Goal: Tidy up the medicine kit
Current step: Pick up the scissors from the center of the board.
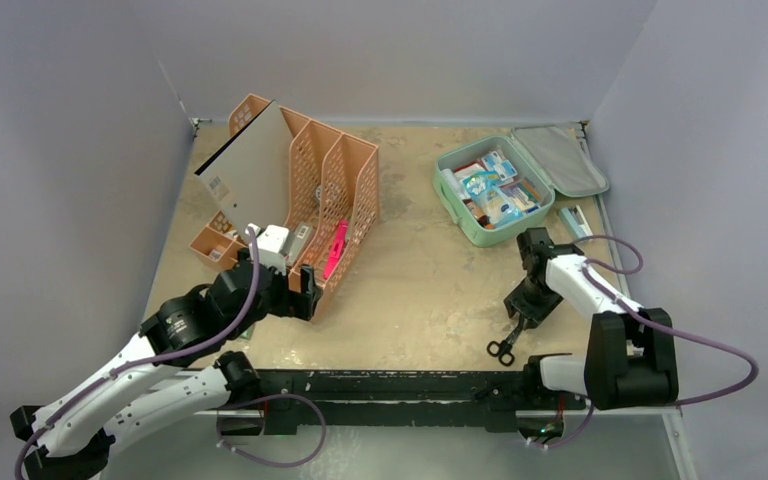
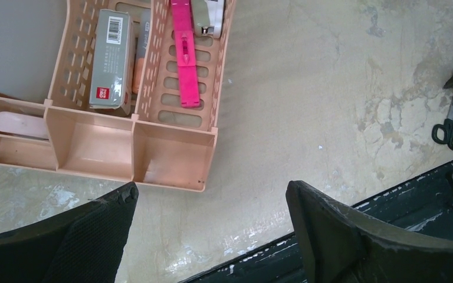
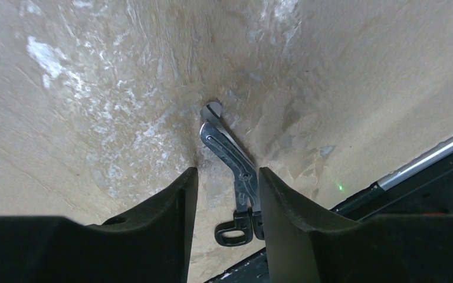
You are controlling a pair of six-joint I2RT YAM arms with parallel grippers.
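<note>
The mint-green medicine kit (image 1: 443, 186) lies open at the back right, packed with small boxes, its grey-lined lid (image 1: 560, 160) folded back. Black-handled bandage scissors (image 1: 501, 349) lie flat on the table near the front edge. They also show in the right wrist view (image 3: 229, 150) and the left wrist view (image 2: 448, 127). My right gripper (image 1: 523, 318) (image 3: 227, 174) is closing and straddles the scissors' shank, the blades close to its right finger. My left gripper (image 1: 305, 290) (image 2: 212, 194) is open and empty, just in front of the orange rack.
The orange mesh file rack (image 1: 330, 180) (image 2: 153, 159) stands at the left with a grey board (image 1: 250, 170), a pink tool (image 2: 184, 56) and a grey box (image 2: 111, 59) in it. A small pale item (image 1: 573, 222) lies right of the kit.
</note>
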